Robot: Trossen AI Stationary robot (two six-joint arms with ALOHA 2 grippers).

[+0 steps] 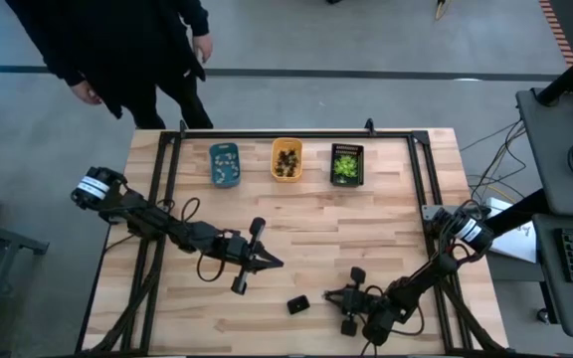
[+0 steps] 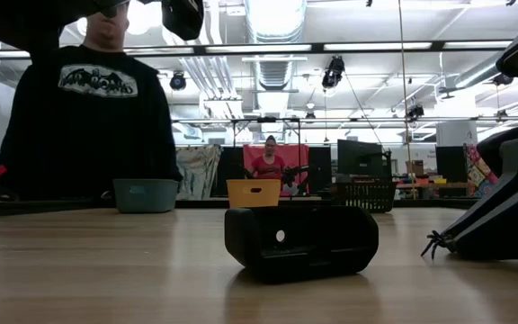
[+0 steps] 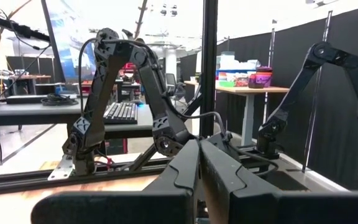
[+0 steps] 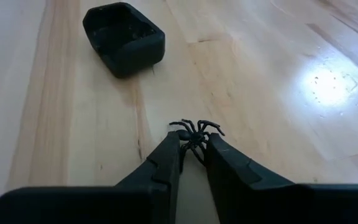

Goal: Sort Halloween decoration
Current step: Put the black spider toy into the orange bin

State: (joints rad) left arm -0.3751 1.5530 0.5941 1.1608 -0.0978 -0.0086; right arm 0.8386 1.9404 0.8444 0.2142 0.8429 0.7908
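Note:
A tiny black spider figure (image 4: 196, 132) lies on the wooden table near its front edge, between the fingertips of my right gripper (image 4: 193, 142), which comes in low from the table's right (image 1: 331, 294). In the low view its legs (image 2: 433, 243) show at the gripper's tip. A small black tray (image 1: 297, 304) stands on the table just left of the spider. My left gripper (image 1: 270, 262) hangs shut and empty above the table's middle. More figures fill the blue (image 1: 224, 164), orange (image 1: 286, 159) and black (image 1: 346, 164) trays at the far edge. My right gripper pinches the black spider by its rear legs (image 4: 191, 149) between its two fingertips. The fingers slant down from the table's near right side. The spider's body and front legs stick out past the fingertips, and it rests on the table.
The small black tray (image 4: 124, 37) stands a short way beyond the spider. A person in dark clothes (image 1: 137, 50) stands at the table's far left corner. A dark metal frame (image 1: 167, 179) runs along the table's sides and far edge.

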